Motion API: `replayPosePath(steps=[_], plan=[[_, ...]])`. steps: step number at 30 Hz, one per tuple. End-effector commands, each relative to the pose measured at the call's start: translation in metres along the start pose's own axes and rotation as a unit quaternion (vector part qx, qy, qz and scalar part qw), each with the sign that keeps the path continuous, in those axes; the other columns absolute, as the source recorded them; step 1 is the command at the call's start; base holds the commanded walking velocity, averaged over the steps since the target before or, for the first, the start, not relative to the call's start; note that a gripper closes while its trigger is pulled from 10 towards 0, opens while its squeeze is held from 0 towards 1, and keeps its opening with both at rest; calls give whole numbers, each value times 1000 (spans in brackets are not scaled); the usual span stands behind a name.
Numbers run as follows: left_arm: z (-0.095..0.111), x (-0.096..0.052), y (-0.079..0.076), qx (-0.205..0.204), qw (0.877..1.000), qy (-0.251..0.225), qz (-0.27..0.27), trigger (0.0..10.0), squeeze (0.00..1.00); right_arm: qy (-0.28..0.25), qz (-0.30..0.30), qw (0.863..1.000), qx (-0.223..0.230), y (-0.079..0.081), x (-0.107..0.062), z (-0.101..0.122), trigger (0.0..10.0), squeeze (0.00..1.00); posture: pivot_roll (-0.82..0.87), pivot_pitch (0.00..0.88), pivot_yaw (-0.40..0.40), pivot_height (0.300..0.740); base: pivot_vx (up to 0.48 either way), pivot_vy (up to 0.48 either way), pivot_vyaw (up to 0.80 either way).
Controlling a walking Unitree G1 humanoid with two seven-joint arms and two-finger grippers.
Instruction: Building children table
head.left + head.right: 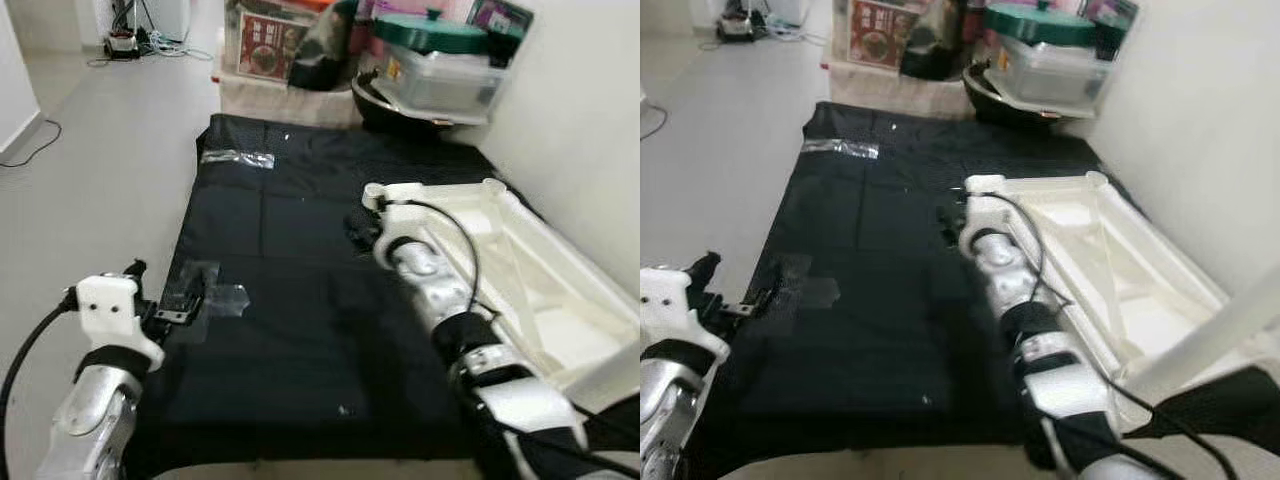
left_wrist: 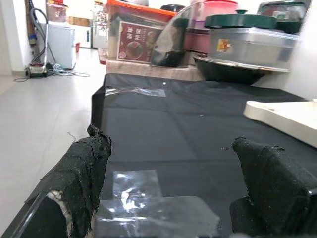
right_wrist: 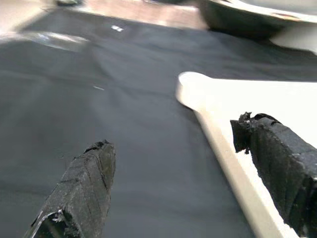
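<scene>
The white tabletop [image 1: 520, 265] lies upside down on the black mat [image 1: 290, 300], by the wall. The right gripper [image 3: 198, 183] hangs spread wide at its far corner, one finger over the rim. The left gripper [image 2: 173, 193], also released, hovers over tape [image 1: 215, 295] at the mat's left edge.

We stand on a pale grey floor [image 1: 110, 140] with a black mat [image 1: 290, 330] spread over a table beside a white wall [image 1: 580, 120]. Stacked storage boxes [image 1: 440, 70] crowd the far end, and what may be cables [image 1: 150, 48] lie farther back.
</scene>
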State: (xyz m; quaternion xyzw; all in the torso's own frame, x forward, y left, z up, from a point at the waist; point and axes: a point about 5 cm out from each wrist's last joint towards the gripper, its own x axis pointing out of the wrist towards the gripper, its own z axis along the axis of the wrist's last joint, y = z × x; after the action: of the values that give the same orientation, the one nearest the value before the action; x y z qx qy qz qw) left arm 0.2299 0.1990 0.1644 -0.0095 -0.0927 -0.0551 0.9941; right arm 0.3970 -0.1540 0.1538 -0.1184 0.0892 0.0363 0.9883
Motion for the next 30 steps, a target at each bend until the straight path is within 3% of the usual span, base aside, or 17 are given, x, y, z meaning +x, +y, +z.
replayPosePath(steps=[1,3,4,9,14,19,25,30], plan=[[-4,-1,-3,-4,1000,6,-5,10000,0,13,-17,1000,-6,-14,1,-1,10000,0,162,0,-191,740,0,0,0],[-4,-1,-4,-4,1000,6,-5,10000,0,20,-22,1000,-11,-21,1,-2,10000,0,161,0,-193,740,0,0,0],[-4,-1,-4,-5,1000,5,-6,10000,0,65,8,997,-34,-35,-2,-15,10000,0,159,0,-194,740,0,0,0],[-4,-1,-5,-6,1000,4,-8,10000,0,117,31,991,-51,-54,-9,-35,10000,0,154,0,-196,740,0,0,0],[-4,0,-5,-6,1000,4,-9,10000,0,166,47,985,-26,-66,-17,-53,10000,0,150,0,-194,740,0,0,0],[-4,1,-5,-4,1000,4,-11,10000,0,185,14,982,-35,-85,-23,-59,10000,0,152,0,-194,740,0,0,0],[-4,2,-5,-2,1000,3,-10,10000,0,226,50,971,-59,-83,-31,-78,10000,0,153,0,-195,740,0,0,0],[-4,1,-4,-1,1000,3,-10,10000,0,228,71,969,-58,-80,-32,-82,10000,0,162,0,-200,740,0,0,0]])
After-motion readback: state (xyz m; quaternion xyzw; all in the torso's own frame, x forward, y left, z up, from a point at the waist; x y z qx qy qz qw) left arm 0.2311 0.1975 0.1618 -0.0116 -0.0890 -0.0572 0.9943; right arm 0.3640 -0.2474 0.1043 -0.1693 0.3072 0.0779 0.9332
